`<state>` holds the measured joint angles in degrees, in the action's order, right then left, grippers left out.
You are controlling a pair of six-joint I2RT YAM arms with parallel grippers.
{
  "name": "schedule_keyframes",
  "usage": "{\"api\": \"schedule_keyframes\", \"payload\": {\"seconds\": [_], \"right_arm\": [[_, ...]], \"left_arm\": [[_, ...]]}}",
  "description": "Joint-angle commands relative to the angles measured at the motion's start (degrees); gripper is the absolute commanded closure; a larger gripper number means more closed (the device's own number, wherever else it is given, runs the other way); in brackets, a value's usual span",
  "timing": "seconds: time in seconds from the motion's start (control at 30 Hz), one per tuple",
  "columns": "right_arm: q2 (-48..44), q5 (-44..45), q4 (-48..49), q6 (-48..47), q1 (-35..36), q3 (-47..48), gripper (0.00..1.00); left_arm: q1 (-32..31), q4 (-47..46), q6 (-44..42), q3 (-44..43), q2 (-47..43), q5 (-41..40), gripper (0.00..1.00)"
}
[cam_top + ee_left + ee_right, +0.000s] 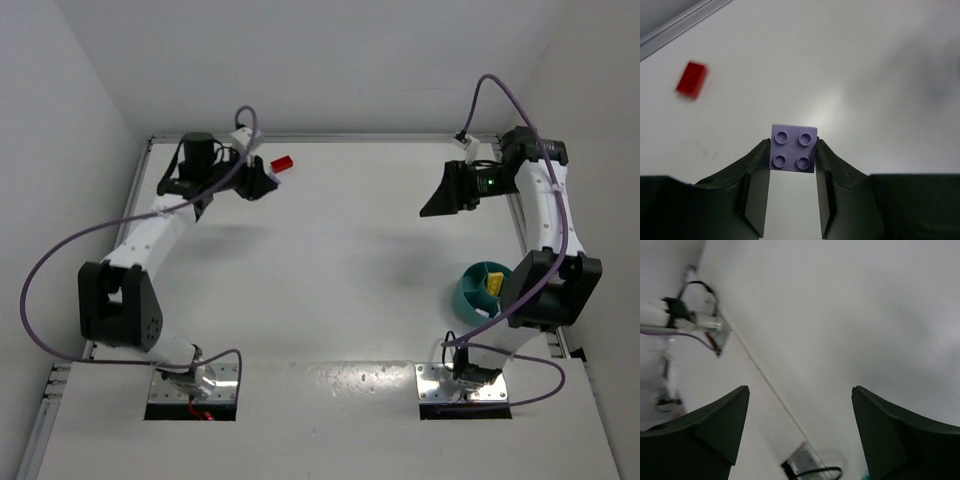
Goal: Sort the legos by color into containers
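Observation:
My left gripper [793,150] is shut on a small lilac four-stud lego [793,148], held above the table at the far left; it shows in the top view too [262,183]. A red lego [691,79] lies on the table beyond it, near the back edge, also in the top view [282,163]. My right gripper [800,395] is open and empty, raised at the far right [440,205]. The round teal dish [478,287] sits at the right, partly hidden by the right arm, with a yellow lego [493,284] in one compartment.
The table has a raised metal rim [340,137] along the back and sides. Purple cables loop from both arms. The arm bases' mounting plates [465,383] sit at the near edge. White walls enclose the table.

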<state>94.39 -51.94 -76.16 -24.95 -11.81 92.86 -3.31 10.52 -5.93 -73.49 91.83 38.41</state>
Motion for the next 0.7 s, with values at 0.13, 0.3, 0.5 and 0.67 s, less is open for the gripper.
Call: {"api": "schedule_keyframes", "payload": {"seconds": [0.13, 0.3, 0.5, 0.67], "right_arm": [[0.9, -25.1, 5.3, 14.7, 2.0, -9.7, 0.17], [1.4, -31.5, 13.5, 25.4, 4.7, -14.9, 0.17], [2.6, -32.3, 16.3, 28.7, 8.3, -16.5, 0.20], [5.7, -31.0, 12.5, 24.6, 10.7, -13.0, 0.27]], "left_arm": [[-16.1, -2.1, 0.7, 11.0, -15.2, 2.2, 0.97], [-23.1, -0.2, 0.7, 10.5, -16.4, -1.5, 0.98], [-34.9, 2.7, -2.2, 5.6, -13.5, -10.1, 0.98], [-41.8, 3.8, -3.0, 0.5, -10.1, -12.6, 0.98]]}}
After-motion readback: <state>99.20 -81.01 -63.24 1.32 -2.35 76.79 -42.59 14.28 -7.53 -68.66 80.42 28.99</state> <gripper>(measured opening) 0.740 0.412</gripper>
